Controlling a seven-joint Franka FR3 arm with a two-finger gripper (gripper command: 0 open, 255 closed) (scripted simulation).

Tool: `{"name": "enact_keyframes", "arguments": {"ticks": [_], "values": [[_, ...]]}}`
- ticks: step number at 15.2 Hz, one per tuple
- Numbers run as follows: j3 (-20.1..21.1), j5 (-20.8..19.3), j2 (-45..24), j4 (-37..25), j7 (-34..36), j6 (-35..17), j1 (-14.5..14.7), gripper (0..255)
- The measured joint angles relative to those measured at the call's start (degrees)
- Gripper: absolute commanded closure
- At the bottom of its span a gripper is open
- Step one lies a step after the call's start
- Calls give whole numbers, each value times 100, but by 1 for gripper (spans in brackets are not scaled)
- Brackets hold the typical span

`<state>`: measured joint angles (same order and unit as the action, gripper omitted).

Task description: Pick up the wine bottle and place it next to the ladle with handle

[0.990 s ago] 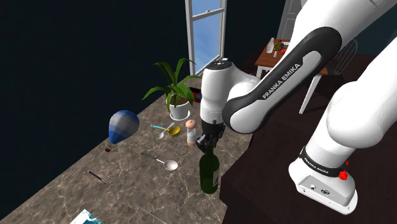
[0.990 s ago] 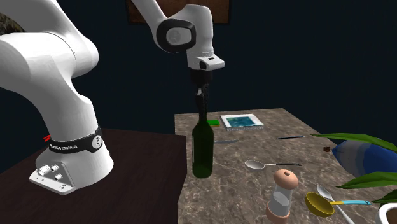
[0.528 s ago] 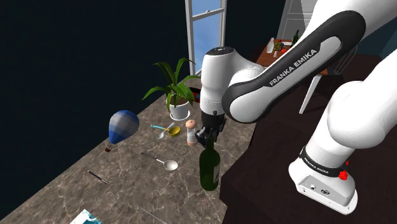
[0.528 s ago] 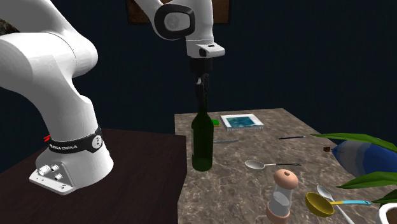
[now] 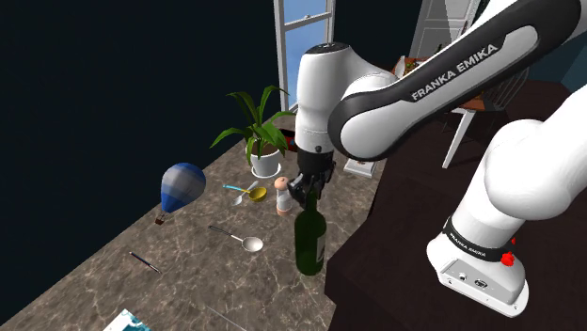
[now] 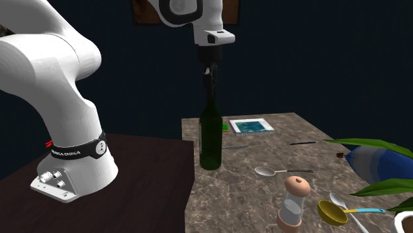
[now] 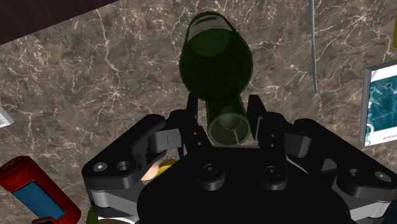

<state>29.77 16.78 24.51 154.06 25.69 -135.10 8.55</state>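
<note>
A dark green wine bottle (image 5: 311, 243) hangs upright just above the marble counter (image 5: 193, 282), near the edge beside the stand. My black gripper (image 5: 307, 193) is shut on its neck from above, which the second exterior view also shows at the gripper (image 6: 210, 78) and bottle (image 6: 210, 142). In the wrist view the fingers (image 7: 196, 116) clasp the bottle's neck, with the body of the bottle (image 7: 216, 57) below. A silver ladle (image 5: 248, 243) lies on the counter to the shoulder view's left of the bottle. A yellow ladle with a blue handle (image 5: 254, 194) lies farther back.
A pepper mill (image 5: 282, 198) stands just behind the bottle. A potted plant (image 5: 263, 141) and a blue balloon figurine (image 5: 181, 186) stand farther along the counter. A thin pen (image 5: 146, 262) and a framed blue picture (image 6: 251, 126) lie on the counter. The dark stand top (image 6: 132, 179) borders it.
The arm has risen and the bottle has come up with it, off the counter, still upright in the shut gripper.
</note>
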Motion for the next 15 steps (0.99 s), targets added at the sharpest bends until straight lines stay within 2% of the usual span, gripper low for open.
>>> {"name": "enact_keyframes", "arguments": {"ticks": [15], "values": [[-340,-70,746,-686,-38,1423,54,255]]}}
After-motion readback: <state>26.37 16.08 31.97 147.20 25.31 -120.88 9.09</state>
